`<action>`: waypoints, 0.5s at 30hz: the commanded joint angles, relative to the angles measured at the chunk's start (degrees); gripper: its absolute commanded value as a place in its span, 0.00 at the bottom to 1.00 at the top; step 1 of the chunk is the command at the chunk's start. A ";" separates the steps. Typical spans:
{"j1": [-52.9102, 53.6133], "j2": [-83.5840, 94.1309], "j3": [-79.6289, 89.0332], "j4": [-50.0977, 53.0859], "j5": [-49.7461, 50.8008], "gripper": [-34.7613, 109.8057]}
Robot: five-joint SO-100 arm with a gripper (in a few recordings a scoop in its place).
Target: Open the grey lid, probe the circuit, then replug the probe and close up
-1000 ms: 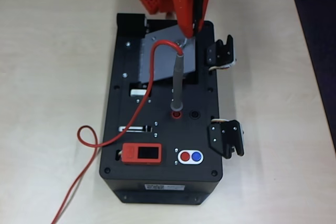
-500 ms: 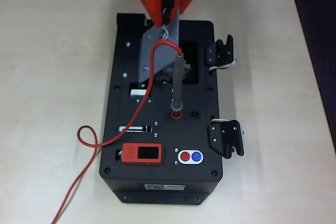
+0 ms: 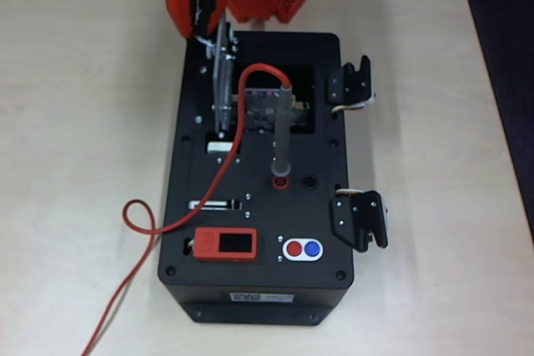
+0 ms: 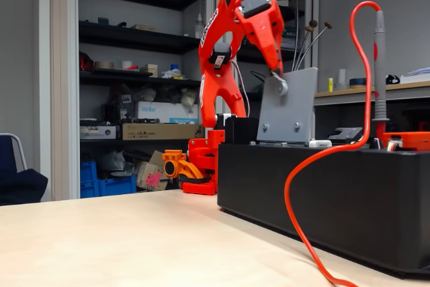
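One hinged plate, the grey lid [image 3: 222,81], is seen stood up on edge along the 9 o'clock side of the opening in the black box [image 3: 259,289], so that the recess beneath it is laid bare; this is judged to be the state wanted before probing. In the fixed view the lid [image 4: 289,107] is shown almost vertical, and its small knob [image 4: 279,86] is pinched by the end effector [image 4: 277,80], which is clenched on it. From the end effector the lid hangs toward 6 o'clock in that view. The probe [image 3: 282,131] is left upright in the red socket [image 3: 280,181], at about 4 o'clock from the end effector [image 3: 209,39] in the overhead view and well apart from it, its red cable [image 3: 133,214] looped off the box onto the tabletop [image 3: 83,122].
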State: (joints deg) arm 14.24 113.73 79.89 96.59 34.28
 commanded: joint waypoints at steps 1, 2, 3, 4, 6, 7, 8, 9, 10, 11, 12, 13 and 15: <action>2.46 -0.35 0.09 0.35 -0.70 0.24; 2.99 -0.44 0.53 -0.26 -0.88 0.24; 3.43 -0.44 0.97 -0.97 -1.14 0.24; 3.78 -0.44 1.58 -1.49 -1.41 0.24; 4.39 -0.44 2.99 -2.64 -1.67 0.25; 4.66 -0.35 3.69 -3.34 -1.58 0.26; 4.92 -0.35 4.31 -3.96 -1.32 0.26; 5.36 -0.35 4.83 -4.48 -0.97 0.26; 5.71 -0.26 5.54 -4.83 -0.53 0.27; 6.24 -0.18 6.15 -5.36 -0.35 0.27; 6.77 -0.18 6.86 -6.06 -0.26 0.28; 7.12 -0.18 7.38 -6.94 -0.35 0.29; 7.91 -0.26 8.17 -8.44 -0.97 0.31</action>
State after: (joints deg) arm 20.74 112.94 86.57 89.03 33.05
